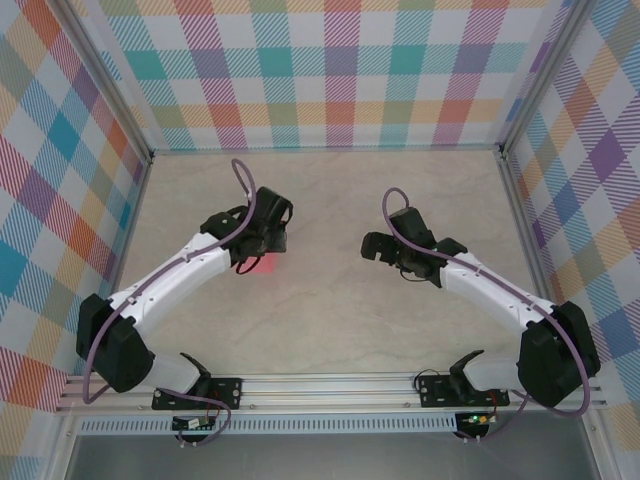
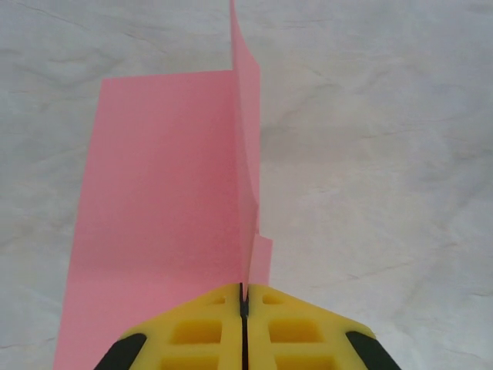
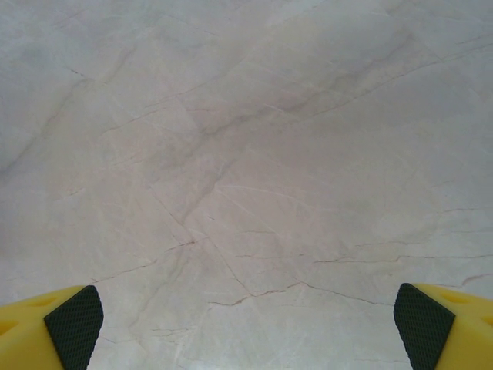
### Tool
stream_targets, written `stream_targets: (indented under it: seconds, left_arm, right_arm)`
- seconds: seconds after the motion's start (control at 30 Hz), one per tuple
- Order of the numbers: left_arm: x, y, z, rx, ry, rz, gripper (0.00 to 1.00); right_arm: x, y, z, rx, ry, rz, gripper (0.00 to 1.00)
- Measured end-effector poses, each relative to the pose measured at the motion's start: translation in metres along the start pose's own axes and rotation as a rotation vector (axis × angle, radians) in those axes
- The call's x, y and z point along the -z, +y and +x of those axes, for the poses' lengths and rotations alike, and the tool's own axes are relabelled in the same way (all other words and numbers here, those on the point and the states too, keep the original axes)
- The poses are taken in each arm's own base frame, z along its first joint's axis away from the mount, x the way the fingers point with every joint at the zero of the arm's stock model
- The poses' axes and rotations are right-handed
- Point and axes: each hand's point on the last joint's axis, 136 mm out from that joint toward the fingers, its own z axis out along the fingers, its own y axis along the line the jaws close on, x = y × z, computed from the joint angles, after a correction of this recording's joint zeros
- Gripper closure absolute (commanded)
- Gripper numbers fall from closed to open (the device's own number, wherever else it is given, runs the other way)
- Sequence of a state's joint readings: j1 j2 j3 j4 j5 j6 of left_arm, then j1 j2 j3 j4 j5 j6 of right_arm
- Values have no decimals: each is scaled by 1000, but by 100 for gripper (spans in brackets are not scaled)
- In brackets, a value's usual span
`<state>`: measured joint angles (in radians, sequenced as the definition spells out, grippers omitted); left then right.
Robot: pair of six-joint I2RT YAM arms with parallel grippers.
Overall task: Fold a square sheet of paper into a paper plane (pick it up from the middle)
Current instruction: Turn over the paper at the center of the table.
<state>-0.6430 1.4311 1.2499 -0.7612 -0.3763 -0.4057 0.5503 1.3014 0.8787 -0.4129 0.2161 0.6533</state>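
The salmon-pink sheet of paper is only partly folded. One flat panel hangs in the air to the left, and a thin centre ridge stands upright. My left gripper is shut on the near end of that ridge, with a small flap sticking out on its right. From above, a bit of pink paper shows just under the left gripper. My right gripper hangs apart to the right, facing the left one. It is open over bare table with nothing between its fingers.
The marble-look tabletop is walled by checked panels at the back and both sides. An aluminium rail with the arm bases runs along the near edge.
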Motion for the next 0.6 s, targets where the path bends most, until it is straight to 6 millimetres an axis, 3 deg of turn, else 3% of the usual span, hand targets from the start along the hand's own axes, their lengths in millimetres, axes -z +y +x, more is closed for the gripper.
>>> stream_targets:
  seconds: [0.33, 0.6]
  left_arm:
    - [-41, 36, 1, -189, 23, -460, 92]
    - [-89, 31, 24, -286, 128, -551, 91]
  right_arm:
    - [0, -15, 0, -40, 10, 51, 0]
    - [-2, -23, 4, -56, 30, 59, 0]
